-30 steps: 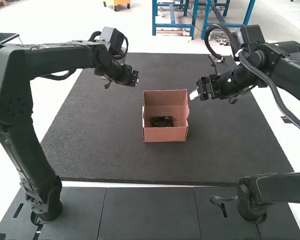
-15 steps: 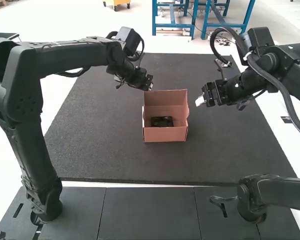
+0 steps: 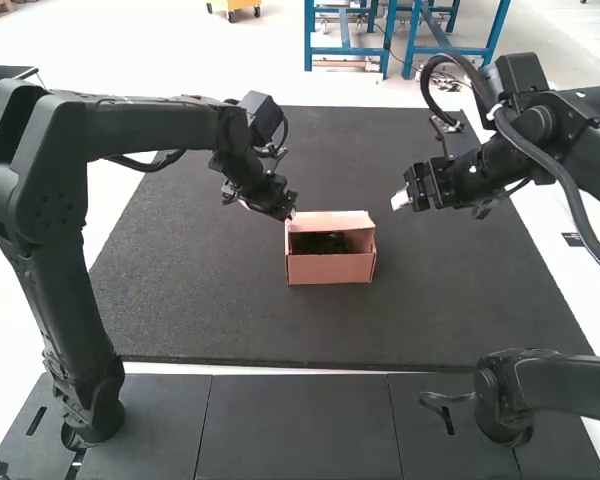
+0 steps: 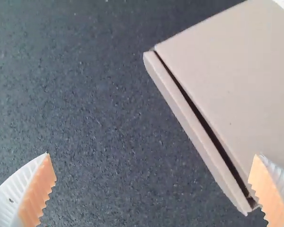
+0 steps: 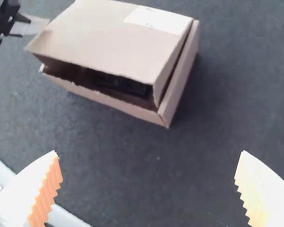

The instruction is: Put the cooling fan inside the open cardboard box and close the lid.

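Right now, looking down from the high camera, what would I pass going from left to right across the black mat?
left gripper → cardboard box, lid partly lowered → right gripper

Your left arm (image 3: pixel 130 110) and right arm (image 3: pixel 570 115) are both matte black with thick rounded links. A black cable (image 3: pixel 430 64) loops over your right wrist. Fingers (image 4: pixel 12 203) are white and ribbed, with saw-toothed orange pads (image 5: pixel 42 198).

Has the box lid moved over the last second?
Yes. The lid has swung forward and down from upright toward the front wall of the cardboard box, which stayed put; a gap remains.
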